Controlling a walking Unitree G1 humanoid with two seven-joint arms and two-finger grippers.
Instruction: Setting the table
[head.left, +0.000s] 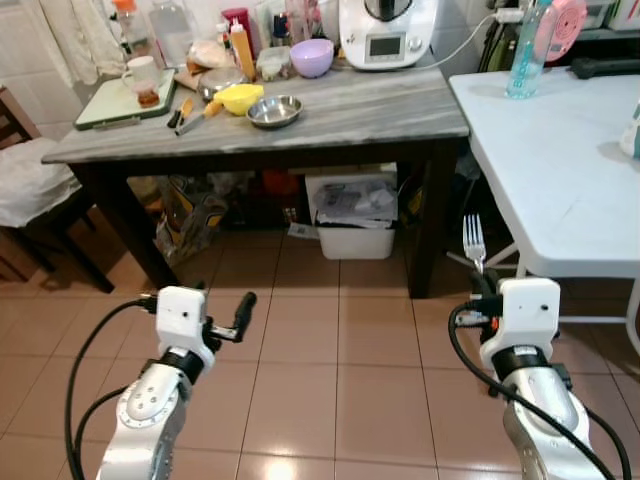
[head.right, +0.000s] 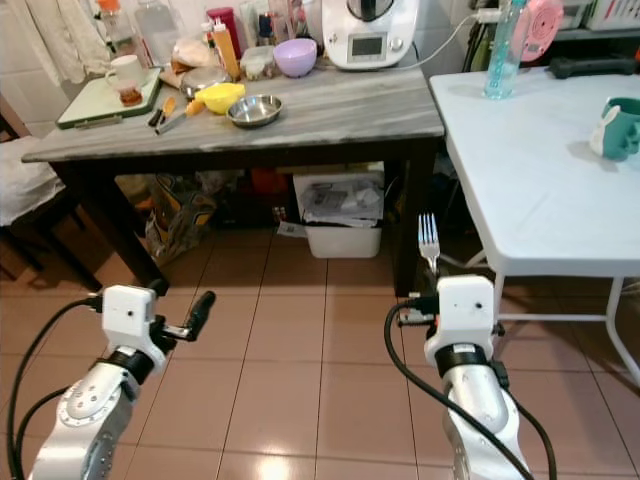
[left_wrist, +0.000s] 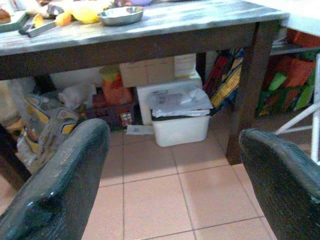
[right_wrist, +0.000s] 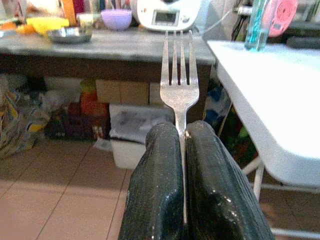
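Both silver arms reach forward at about table-top height over the tiled floor (head.left: 300, 380). Right gripper (right_wrist: 182, 150) has its two black fingers pressed together on the handle of a fork (right_wrist: 179, 87), pinching it so the tines stand upright; seen from the head, the fork (head.left: 474, 243) rises just in front of the near edge of the white table (head.left: 560, 170). Left gripper (head.left: 240, 315) holds nothing, and in the left wrist view its fingers (left_wrist: 60, 185) are spread wide apart, aimed at the space beneath the grey bench (head.left: 370, 110).

On the grey bench, towards its far left side, sit a steel bowl (head.left: 274, 111), a yellow bowl (head.left: 240, 98) just beside it and a knife (head.left: 185, 113) with an orange handle. A green tray (head.left: 105, 108) near the left corner carries a white mug (head.left: 143, 78). Along the back edge stand a purple bowl (head.left: 312, 57) and a white kitchen machine (head.left: 388, 32). Under the bench rests a white bin (head.left: 355, 225) among boxes and bags.

On the white table, a blue bottle (head.left: 528, 50) stands at the far edge, and a teal cup (head.right: 620, 128) sits near the right edge.
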